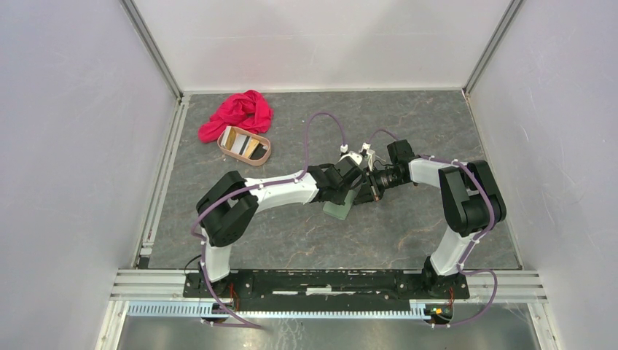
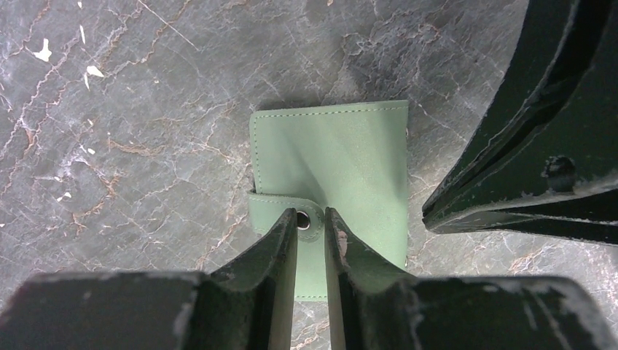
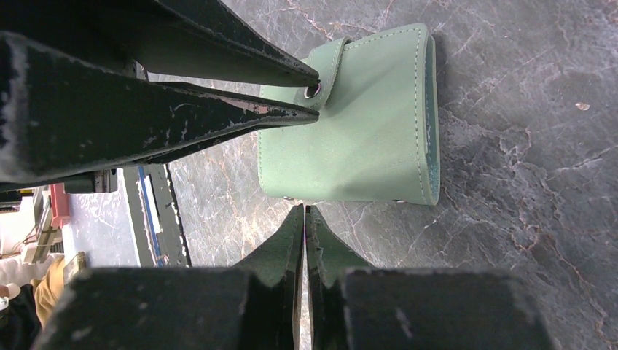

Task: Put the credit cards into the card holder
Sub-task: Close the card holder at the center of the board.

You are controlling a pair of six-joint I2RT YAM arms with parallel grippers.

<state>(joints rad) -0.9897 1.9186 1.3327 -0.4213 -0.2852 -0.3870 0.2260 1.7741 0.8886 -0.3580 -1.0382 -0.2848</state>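
At the far left of the table point(image 1: 408, 124) lies a crumpled red cloth point(image 1: 237, 113). Just beside it is the pinkish-tan oval tray point(image 1: 221, 149), which holds the credit cards point(image 1: 242, 144), well away from the right arm. The cards look thin, stiff and slick. They would probably be easiest to lift by a raised edge against the tray's rim, not from a flat face.

At mid-table the left gripper point(image 2: 311, 219) reaches down onto the card holder point(image 2: 350, 160). The holder is sage green and lies folded shut on the stone-patterned surface between the two arms. The left fingers stand a narrow gap apart on either side of the snap button point(image 2: 303, 219), at the end of the strap tab point(image 2: 273, 204). Whether they actually pinch the tab cannot be told.

The holder looks light and soft, with stitched edges that would bend rather than resist. It would likely slide or lift whole when the snap is pulled. The free end of the tab is the sensible place to take hold, with the body pinned down near its folded spine.

On the right, the right gripper point(image 3: 304, 211) has its fingers pressed together with nothing between them. Its tip is just beside the holder's long edge, and contact cannot be confirmed. It seems well placed to press down on the cover as the anchor.
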